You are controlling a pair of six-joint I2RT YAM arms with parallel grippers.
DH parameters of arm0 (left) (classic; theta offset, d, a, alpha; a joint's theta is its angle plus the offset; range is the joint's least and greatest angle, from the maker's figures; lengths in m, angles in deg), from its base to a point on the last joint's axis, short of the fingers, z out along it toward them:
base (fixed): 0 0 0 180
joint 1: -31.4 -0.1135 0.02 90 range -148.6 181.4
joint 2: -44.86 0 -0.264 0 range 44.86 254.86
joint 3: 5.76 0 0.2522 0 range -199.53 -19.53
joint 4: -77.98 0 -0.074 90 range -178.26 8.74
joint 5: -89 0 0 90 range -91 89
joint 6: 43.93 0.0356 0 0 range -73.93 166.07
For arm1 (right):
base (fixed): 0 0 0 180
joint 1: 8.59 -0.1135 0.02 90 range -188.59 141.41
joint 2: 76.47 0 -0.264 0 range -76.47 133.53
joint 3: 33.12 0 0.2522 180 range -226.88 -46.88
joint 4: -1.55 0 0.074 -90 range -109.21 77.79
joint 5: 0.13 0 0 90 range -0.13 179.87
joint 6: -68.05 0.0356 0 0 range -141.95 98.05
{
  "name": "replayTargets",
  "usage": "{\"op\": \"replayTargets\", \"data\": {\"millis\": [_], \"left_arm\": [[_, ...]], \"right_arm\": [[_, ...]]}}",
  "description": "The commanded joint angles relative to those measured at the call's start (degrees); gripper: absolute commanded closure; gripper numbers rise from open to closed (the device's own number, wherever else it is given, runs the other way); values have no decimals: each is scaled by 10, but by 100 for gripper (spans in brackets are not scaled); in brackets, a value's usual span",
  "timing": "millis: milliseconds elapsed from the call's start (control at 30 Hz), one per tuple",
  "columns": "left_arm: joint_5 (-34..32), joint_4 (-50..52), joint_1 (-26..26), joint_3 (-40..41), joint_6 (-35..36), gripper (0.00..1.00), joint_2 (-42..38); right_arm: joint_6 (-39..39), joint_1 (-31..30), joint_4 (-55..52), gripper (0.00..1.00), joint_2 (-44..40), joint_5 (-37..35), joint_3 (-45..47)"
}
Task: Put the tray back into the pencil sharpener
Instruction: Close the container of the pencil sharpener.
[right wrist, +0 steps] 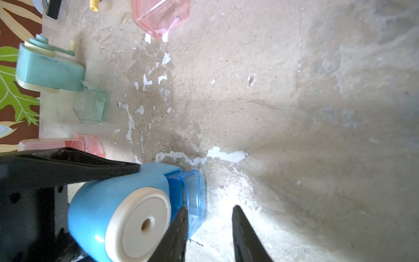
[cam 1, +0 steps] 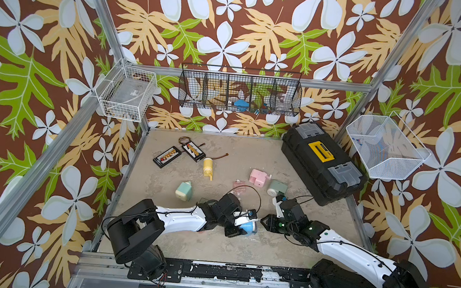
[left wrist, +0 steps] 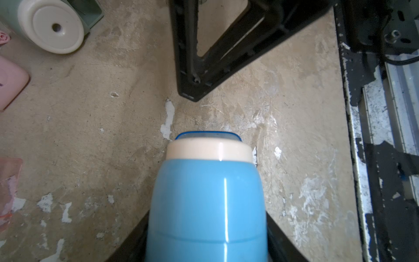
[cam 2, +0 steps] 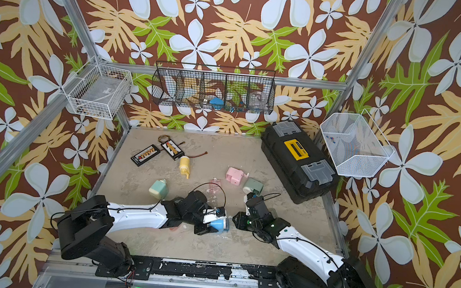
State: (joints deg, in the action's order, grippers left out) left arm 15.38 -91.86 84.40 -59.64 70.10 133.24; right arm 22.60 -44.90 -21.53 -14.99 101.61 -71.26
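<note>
The blue pencil sharpener point(cam 1: 248, 228) point(cam 2: 219, 224) lies low over the table's front middle, with my left gripper point(cam 1: 244, 226) point(left wrist: 206, 249) shut on its body point(left wrist: 206, 199). In the right wrist view its cream front disc faces the camera on the blue body point(right wrist: 95, 204). The clear blue tray point(right wrist: 195, 192) point(left wrist: 207, 134) sits in the sharpener's slot and juts out a little. My right gripper point(right wrist: 210, 208) point(cam 1: 264, 222) is open beside the tray. One fingertip point(right wrist: 183, 213) overlaps the tray's edge; nothing lies between the jaws.
Other sharpeners lie behind: pink point(cam 1: 259, 178), grey-green point(cam 1: 276, 188), mint point(cam 1: 183, 191), yellow point(cam 1: 207, 167). A loose pink tray point(cam 1: 238, 187) point(right wrist: 161, 15) and a green tray point(right wrist: 91, 105) lie nearby. A black toolbox point(cam 1: 323, 163) fills the back right; two circuit boards point(cam 1: 166, 156) sit back left.
</note>
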Motion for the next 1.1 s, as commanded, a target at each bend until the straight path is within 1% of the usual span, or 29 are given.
{"op": "replayTargets", "data": {"millis": [0, 167, 467, 700, 1067], "left_arm": [[-36, 25, 0, 4, -3, 57, 5], [-34, 17, 0, 5, -10, 57, 9], [-35, 9, -1, 6, -16, 57, 11], [-35, 5, -1, 7, -21, 58, 10], [-35, -4, -1, 9, -28, 58, 9]], "right_arm": [[3, 2, -13, 70, 19, -18, 2], [7, 1, 38, 77, 80, 58, -11], [7, -1, 129, 78, 120, 155, 15], [16, -4, 168, 78, 130, 186, 27], [26, -4, 207, 78, 136, 208, 38]]}}
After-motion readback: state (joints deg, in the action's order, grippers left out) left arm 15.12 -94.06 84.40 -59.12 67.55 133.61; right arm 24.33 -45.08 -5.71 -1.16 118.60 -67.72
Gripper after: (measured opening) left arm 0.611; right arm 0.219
